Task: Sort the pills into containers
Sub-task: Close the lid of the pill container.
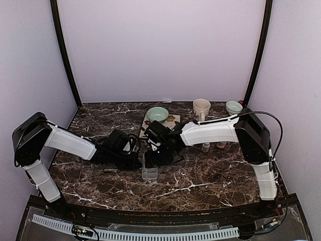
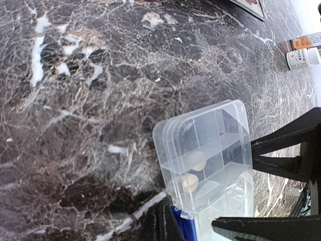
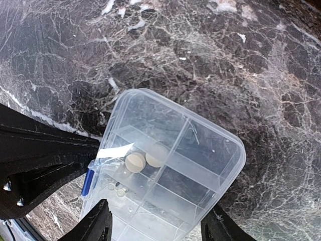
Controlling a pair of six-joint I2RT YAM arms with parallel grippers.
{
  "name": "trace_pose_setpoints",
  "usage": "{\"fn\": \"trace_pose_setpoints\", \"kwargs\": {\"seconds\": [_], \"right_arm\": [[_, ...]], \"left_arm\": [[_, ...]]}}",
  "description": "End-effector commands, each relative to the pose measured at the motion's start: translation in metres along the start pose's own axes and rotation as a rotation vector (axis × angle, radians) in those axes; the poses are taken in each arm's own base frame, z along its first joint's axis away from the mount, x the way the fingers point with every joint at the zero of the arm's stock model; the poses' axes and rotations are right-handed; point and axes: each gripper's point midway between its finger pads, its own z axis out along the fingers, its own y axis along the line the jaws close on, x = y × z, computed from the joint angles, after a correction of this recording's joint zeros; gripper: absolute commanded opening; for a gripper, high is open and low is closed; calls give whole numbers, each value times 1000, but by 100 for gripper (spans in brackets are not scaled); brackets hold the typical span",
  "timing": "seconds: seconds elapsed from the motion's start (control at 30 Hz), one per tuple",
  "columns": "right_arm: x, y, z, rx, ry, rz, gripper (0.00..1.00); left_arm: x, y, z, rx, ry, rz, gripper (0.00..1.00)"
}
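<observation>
Since only a few round whitish pills (image 3: 135, 161) lie inside the clear rectangular plastic pill box (image 3: 200, 145), we judge sorting barely begun; our right tool (image 3: 158, 223) clamps the box's sides, our left tool (image 2: 168, 227) is pinched shut beside it.

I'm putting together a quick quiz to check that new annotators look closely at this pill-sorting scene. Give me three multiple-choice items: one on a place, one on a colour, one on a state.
1. Where does the pill box lie?
A. around the middle of the table
B. in the far left corner
C. hanging off the near edge

2. What colour is the bowl behind the box?
A. red
B. pale green
C. black

3. How do the right arm's fingers stand?
A. pressed together
B. out of view
C. apart, one at each side of the box

Key: 1A, the top view shows it mid-table; 2B, its rim reads pale green; 3C, the right wrist view shows the box between them.
</observation>
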Motion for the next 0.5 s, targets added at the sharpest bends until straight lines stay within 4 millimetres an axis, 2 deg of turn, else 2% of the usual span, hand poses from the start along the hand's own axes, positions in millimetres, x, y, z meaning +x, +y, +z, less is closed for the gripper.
{"fn": "trace_pose_setpoints", "kwargs": {"seconds": [0.0, 0.23, 0.47], "right_arm": [[61, -29, 46, 100, 207, -37, 59], [64, -25, 50, 87, 230, -45, 59], [67, -25, 52, 85, 244, -44, 59]], "left_arm": [[-1, -41, 8, 146, 36, 65, 0], [9, -62, 18, 190, 95, 111, 0], [36, -73, 21, 211, 184, 142, 0]]}}
